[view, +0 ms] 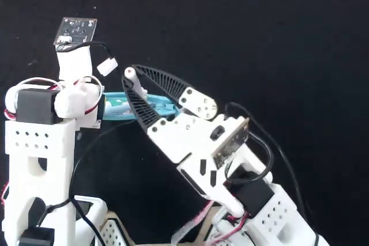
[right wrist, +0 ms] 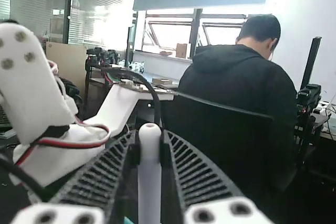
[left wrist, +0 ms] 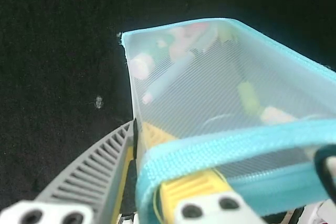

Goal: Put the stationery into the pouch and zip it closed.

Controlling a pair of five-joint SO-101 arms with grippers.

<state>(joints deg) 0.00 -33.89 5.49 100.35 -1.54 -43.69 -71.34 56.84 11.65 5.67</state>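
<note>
A translucent pouch (left wrist: 210, 93) with teal zip trim holds several pieces of stationery that show through its mesh wall. My left gripper (left wrist: 143, 139) is shut on the pouch's edge, with the grey ribbed finger (left wrist: 89, 177) on one side and the yellow pad on the other. In the high view the pouch (view: 115, 106) lies by the left arm's wrist, partly hidden behind my right gripper (view: 130, 81). That gripper, with black ribbed fingers (view: 164, 82), is shut on a white pen (right wrist: 149, 171) whose tip (view: 130, 74) sticks out just above the pouch.
A black cloth (view: 277, 56) covers the table, with open room at the right and far side. The left arm's white base (view: 40, 165) stands at the near left. Cables (view: 271, 142) trail along the right arm.
</note>
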